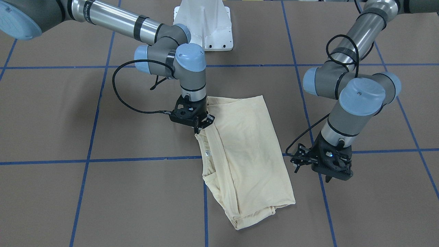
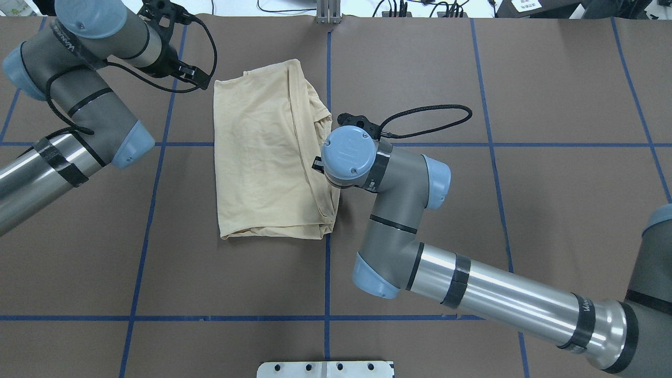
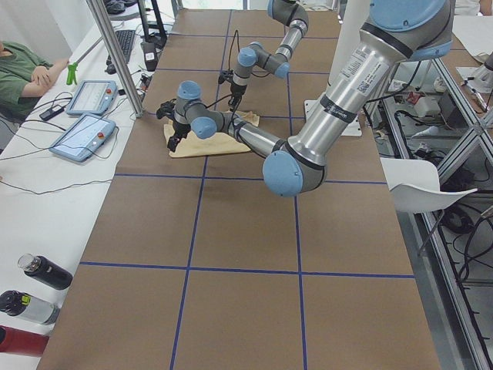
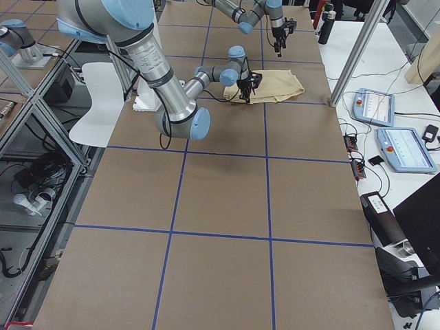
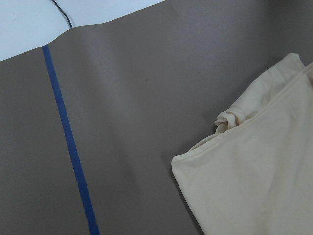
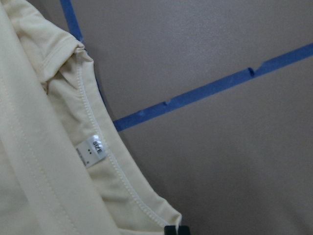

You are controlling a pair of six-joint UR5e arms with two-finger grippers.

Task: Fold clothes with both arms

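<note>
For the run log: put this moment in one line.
shirt: part-folded on table | right gripper: shut on shirt's collar-side edge | left gripper: clear of shirt, over table, open

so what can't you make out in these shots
right claw: jaws hidden by its wrist overhead, cut off at the wrist view's bottom edge.
left claw: jaws out of sight in its wrist view.
neck label: text blurred, right wrist view.

T-shirt [image 1: 247, 151] print hidden; L hand [image 1: 337, 175] tips out of sight in its wrist view
</note>
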